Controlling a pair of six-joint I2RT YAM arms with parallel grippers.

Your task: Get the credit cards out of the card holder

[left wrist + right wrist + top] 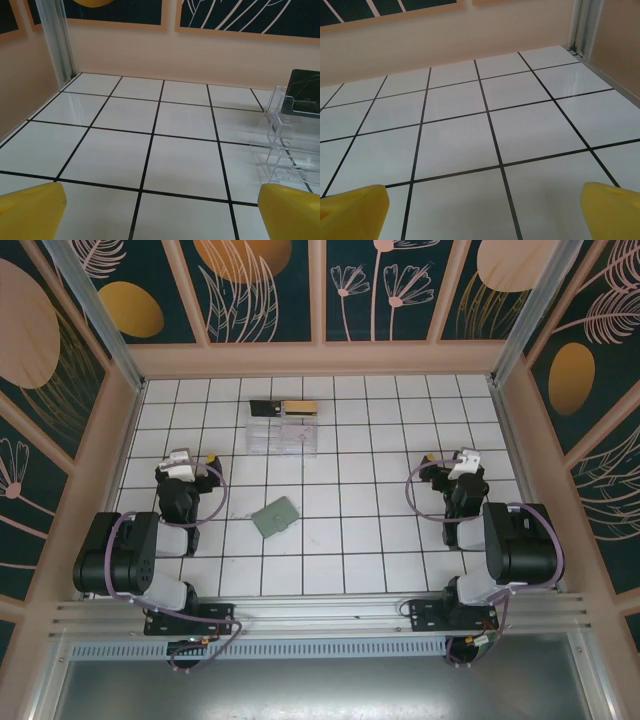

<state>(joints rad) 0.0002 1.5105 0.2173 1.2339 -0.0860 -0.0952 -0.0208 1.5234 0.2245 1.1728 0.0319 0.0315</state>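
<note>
Presently the left pincer [180, 464] hangs wide open and empty. The card holder [276, 517] lies on the surface [380, 540] at its four o'clock, apparently folded shut. The right pincer [463, 462], equally spread and empty, has it at eight o'clock. Best approach, likely: one pincer pins a panel while the other lifts the flap.

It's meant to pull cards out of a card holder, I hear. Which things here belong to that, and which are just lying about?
For the job: card holder, lying flat on the tiles between the arms; left gripper and right gripper, both open.
Lying about: clear plastic box, with a dark piece and a gold piece at its far end.
</note>
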